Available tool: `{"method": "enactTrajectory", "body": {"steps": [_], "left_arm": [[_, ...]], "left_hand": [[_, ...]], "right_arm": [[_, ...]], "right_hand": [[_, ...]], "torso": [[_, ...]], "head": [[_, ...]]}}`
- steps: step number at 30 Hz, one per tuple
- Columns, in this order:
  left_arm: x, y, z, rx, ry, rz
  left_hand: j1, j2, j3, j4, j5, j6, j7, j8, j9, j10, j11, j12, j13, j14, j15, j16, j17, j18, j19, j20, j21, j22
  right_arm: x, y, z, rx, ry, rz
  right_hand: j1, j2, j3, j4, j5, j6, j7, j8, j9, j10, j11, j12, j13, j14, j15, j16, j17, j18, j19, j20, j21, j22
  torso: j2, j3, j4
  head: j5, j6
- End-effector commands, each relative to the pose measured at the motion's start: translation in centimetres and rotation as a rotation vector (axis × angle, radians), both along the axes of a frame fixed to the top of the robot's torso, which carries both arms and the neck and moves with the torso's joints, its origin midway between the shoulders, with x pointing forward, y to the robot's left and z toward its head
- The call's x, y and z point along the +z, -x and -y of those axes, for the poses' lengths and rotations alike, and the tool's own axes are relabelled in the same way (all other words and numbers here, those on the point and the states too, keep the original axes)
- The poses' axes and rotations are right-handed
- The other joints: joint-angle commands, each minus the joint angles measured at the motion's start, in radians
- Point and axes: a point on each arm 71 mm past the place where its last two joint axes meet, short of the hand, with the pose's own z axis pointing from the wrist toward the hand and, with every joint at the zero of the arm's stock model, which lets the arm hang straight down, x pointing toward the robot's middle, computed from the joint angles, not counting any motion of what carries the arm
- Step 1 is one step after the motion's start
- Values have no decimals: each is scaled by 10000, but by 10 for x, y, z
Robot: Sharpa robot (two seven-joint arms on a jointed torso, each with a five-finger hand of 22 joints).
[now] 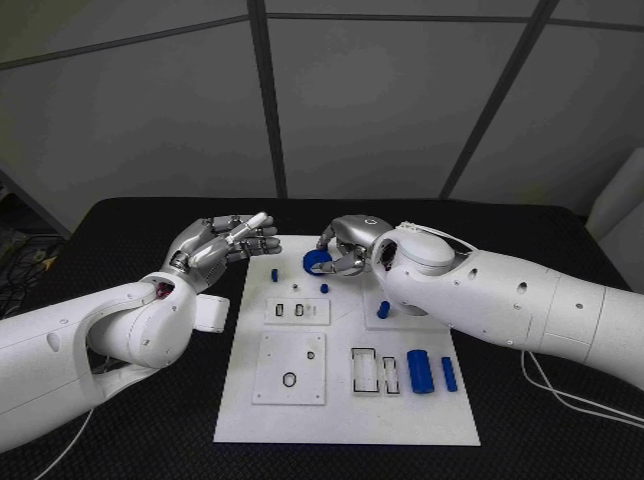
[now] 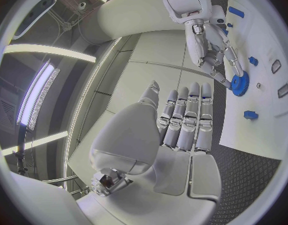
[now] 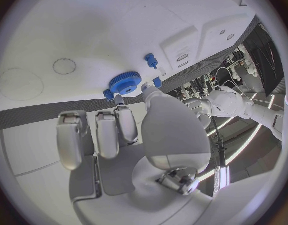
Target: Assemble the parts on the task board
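Left hand (image 1: 224,243) is raised above the table (image 1: 149,225) just off the board's (image 1: 351,420) far left corner, holding nothing. Its fingers (image 2: 184,117) are stretched out side by side, nearly straight, pointing toward the right hand; the thumb stands a little apart. Its arm comes in from the near left, bent at the elbow, with the wrist lifted.

Board: white plate in the middle of the table. A small blue peg (image 1: 275,273) stands near its far left edge, and another small peg (image 1: 324,288) sits nearby. Nearer the middle are two white blocks with slots, and beyond them to the right a blue piece (image 1: 383,310) stands close beside the right forearm. Two blue cylinders (image 1: 420,370) lie side by side toward the near right.

Right hand (image 1: 348,247) is curled down over the far middle of the board, fingertips (image 3: 122,101) closed on a blue gear (image 1: 316,263). The wrist view shows the gear (image 3: 124,82) pinched at its rim, close to the board surface; whether it touches the board cannot be told. The right arm reaches in from the right, forearm lying low across the board's right side.
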Motion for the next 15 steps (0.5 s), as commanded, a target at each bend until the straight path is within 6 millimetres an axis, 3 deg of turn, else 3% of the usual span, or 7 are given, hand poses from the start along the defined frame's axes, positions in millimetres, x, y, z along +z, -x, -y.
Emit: {"method": "enactTrajectory", "body": {"steps": [1,9,15], "left_arm": [[1,0,0,-67,44,49],[1,0,0,-59,41,50],[1,0,-3,-12,23,53]], "left_hand": [[-95,38,-63,-2,-44,81,20,-49,-12,40,5,-47,-8,5,48,-31,-12,-124,-10,44,-60,-15],[-97,35,-73,-11,-46,75,25,-59,-14,38,9,-58,-9,9,49,-40,-12,-124,-9,45,-61,-19],[-97,35,-73,-11,-46,75,25,-59,-14,38,9,-58,-9,9,49,-40,-12,-124,-9,45,-61,-19]], "right_arm": [[1,1,1,-12,-139,-121],[15,7,13,363,-1613,1026],[23,14,52,536,-3191,1256]], "right_hand": [[58,-126,99,-10,46,50,6,-22,-4,67,21,66,702,724,26,64,1093,-75,1054,23,32,2633],[511,-160,280,-126,81,676,23,111,62,141,62,198,820,715,64,52,1063,-75,1054,56,32,2633],[872,-206,373,-289,74,1042,8,182,85,48,55,37,701,668,66,-42,898,-75,1054,67,32,2633]], "torso": [[-1,6,-23],[-14,13,-24],[-22,20,-64]], "head": [[11,2],[-14,21],[-19,81]]}}
